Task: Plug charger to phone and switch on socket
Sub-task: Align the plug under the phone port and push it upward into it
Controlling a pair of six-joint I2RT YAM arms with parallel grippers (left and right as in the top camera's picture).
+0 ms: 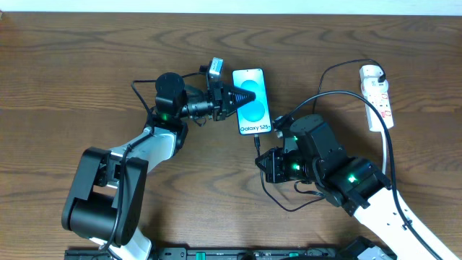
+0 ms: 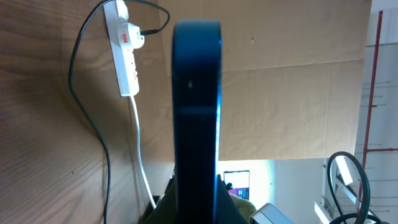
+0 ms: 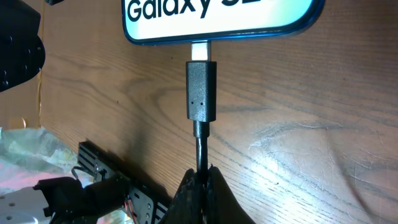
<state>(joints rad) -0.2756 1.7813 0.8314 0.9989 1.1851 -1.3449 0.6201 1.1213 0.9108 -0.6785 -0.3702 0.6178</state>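
The phone (image 1: 250, 107) is held above the table with its blue "Galaxy S25" screen up. My left gripper (image 1: 237, 96) is shut on the phone's left edge; in the left wrist view the phone (image 2: 197, 112) stands edge-on between the fingers. My right gripper (image 1: 262, 163) is shut on the charger cable (image 3: 202, 146) just behind the black plug (image 3: 201, 90). The plug's metal tip meets the phone's bottom edge (image 3: 211, 22). The white socket strip (image 1: 377, 94) lies at the far right, but at the upper left in the left wrist view (image 2: 126, 53).
The charger's black cable (image 1: 339, 94) loops from the socket strip toward the right arm. A white cord (image 2: 140, 149) runs from the strip. Black rail (image 1: 216, 253) lies along the table's front edge.
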